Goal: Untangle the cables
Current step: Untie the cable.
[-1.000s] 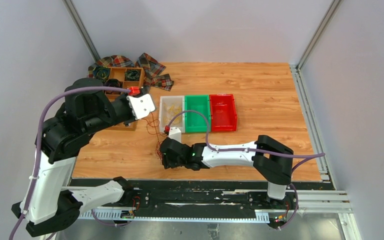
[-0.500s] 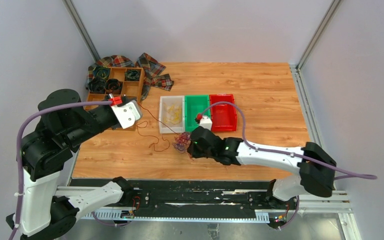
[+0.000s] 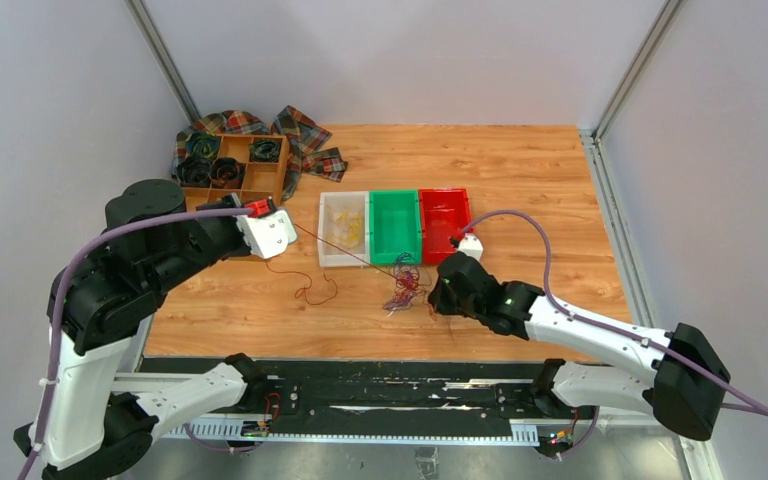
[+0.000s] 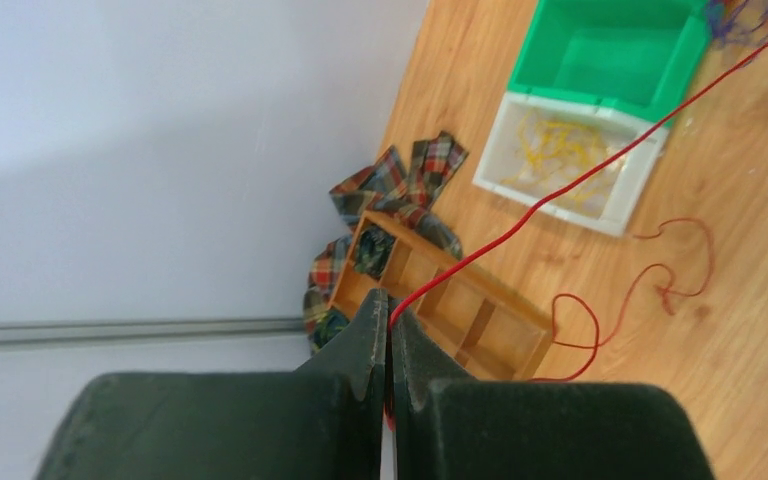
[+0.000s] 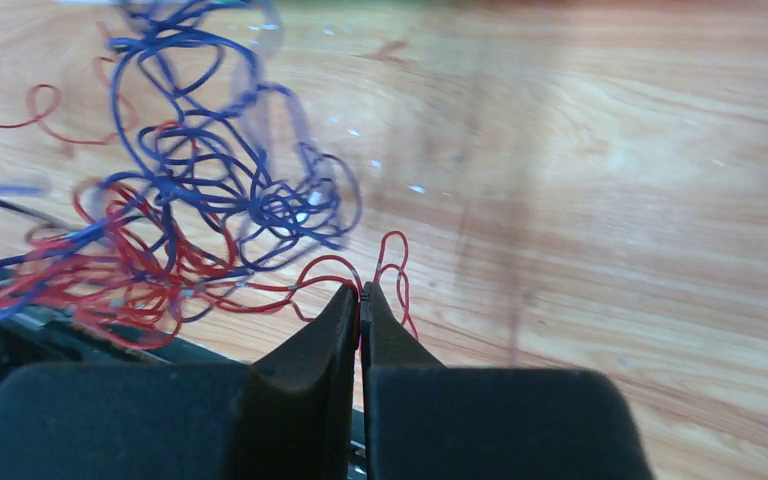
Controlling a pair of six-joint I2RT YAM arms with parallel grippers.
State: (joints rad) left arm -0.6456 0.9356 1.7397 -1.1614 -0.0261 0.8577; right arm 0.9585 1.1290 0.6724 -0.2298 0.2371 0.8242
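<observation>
Arms (image 3: 88,375): white links, black joints; lilac hoses (image 3: 508,212) (red plugs (image 3: 257,208)); dark wedge fingers (image 4: 355,360).

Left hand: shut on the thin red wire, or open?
Shut on it: the left hand's dark fingers meet, the thin red wire pinched between them and running out straight.

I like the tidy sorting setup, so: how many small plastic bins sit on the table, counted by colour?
White bin: 1
Green bin: 1
Red bin: 1
Total: 3
</observation>
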